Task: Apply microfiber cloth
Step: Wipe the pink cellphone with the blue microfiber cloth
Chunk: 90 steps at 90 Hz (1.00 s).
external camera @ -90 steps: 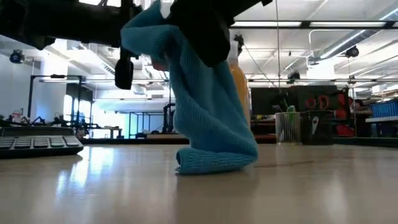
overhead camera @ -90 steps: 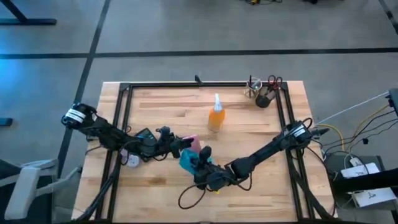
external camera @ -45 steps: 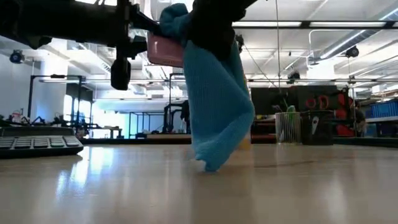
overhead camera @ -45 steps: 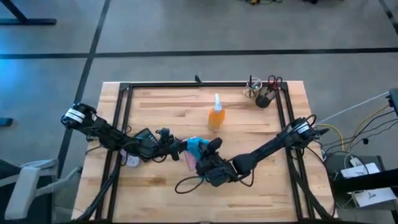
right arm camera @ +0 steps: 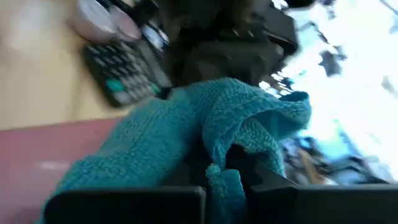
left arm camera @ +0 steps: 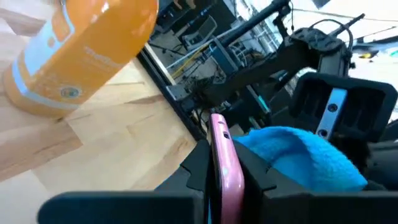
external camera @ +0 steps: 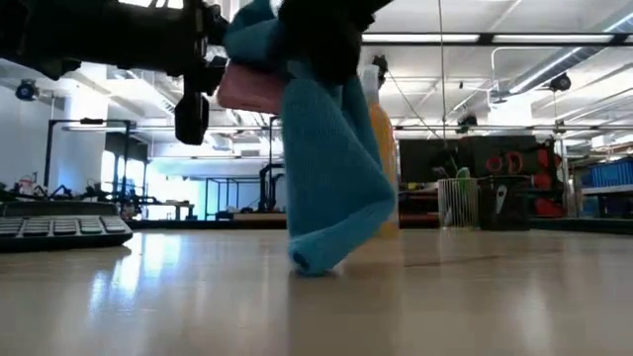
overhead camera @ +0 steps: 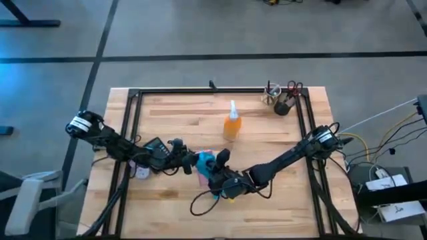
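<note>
The turquoise microfiber cloth [overhead camera: 205, 159] is draped over a pink-cased phone [left arm camera: 224, 155] held above the table's near middle. My left gripper [left arm camera: 222, 168] is shut on the phone. My right gripper [right arm camera: 224, 174] is shut on the cloth [right arm camera: 186, 137], right beside the phone's pink surface [right arm camera: 56, 155]. In the low view the cloth [external camera: 331, 178] hangs down from the phone [external camera: 247, 89] and only its tip touches the table. My left gripper pinches the phone's edge [left arm camera: 219, 180] between its two fingers, coming level from the table's left. The phone is lifted clear of the table. My right gripper pinches a bunched fold of the cloth [right arm camera: 217, 168], several layers, at its upper part. That part lies against the phone; the rest hangs slack.
An orange spray bottle [overhead camera: 231, 123] stands just beyond the grippers. A calculator [overhead camera: 155, 148] and a small round white thing [overhead camera: 142, 172] lie under the left arm. A cup with scissors [overhead camera: 280, 100] stands at the far right. A black cable loop [overhead camera: 200, 203] lies near the front edge.
My right gripper has carried the cloth up over the phone. The cloth's heaped lower end lifted until only its tip met the table. The left gripper has kept the phone about where it was.
</note>
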Available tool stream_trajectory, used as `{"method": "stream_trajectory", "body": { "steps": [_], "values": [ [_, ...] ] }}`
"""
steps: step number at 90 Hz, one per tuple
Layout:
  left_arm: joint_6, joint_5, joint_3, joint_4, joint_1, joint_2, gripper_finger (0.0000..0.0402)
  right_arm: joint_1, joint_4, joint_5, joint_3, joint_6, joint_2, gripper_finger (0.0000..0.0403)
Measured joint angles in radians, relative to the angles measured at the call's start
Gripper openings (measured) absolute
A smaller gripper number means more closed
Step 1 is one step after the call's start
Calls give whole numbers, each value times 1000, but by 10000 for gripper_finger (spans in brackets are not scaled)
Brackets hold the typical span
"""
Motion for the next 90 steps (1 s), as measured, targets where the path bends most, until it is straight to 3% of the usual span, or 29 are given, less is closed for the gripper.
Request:
{"method": "stream_trajectory", "body": {
  "steps": [15,31,53,67,79,90],
  "values": [
    [-3,5,-2,-11,-35,0,21,4,-134,28,0,24,-61,0],
    [64,85,-3,-9,-74,-2,21,-1,-240,52,-3,98,-114,0],
    [154,56,-4,-23,-82,2,21,3,-157,-296,-3,188,-140,0],
    [221,56,7,-29,-81,2,21,-23,-102,-356,-2,224,-131,0],
    [292,60,25,-51,-80,2,21,-55,-57,-510,-2,286,-131,0],
    [368,-19,38,-54,-79,3,21,-71,-41,-517,-2,375,-133,0]
  ]
}}
